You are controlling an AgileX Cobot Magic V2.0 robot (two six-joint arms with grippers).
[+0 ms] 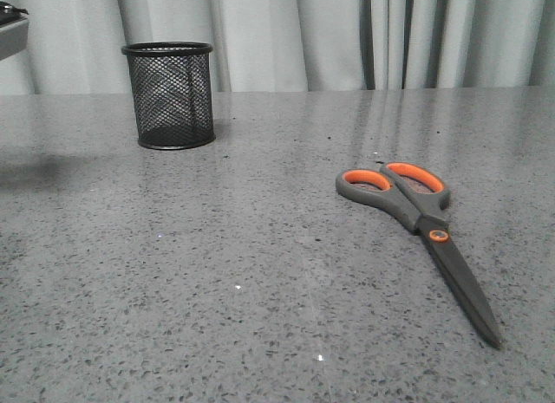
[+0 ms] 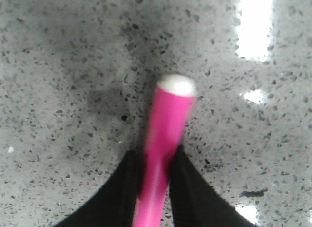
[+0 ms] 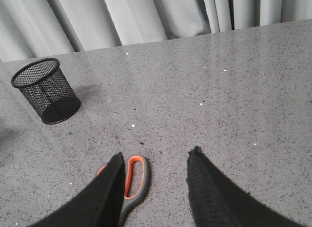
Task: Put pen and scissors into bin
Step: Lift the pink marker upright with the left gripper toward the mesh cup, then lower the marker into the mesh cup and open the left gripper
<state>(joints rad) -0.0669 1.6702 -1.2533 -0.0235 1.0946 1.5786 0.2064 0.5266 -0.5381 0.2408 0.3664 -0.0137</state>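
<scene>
The black mesh bin [image 1: 169, 95] stands upright at the far left of the table; it also shows in the right wrist view [image 3: 46, 90]. The scissors [image 1: 416, 225] lie flat at the right, closed, loops toward the back. In the right wrist view one orange-lined loop [image 3: 136, 180] shows beside one finger. My right gripper [image 3: 156, 158] is open and empty above the scissors' handles. My left gripper [image 2: 156, 163] is shut on the magenta pen [image 2: 168, 134], whose white end cap points away over bare table. Neither gripper shows in the front view.
The speckled grey table [image 1: 217, 273] runs back to pale curtains [image 1: 347, 30]. A grey object [image 1: 10, 26] juts in at the upper left edge of the front view.
</scene>
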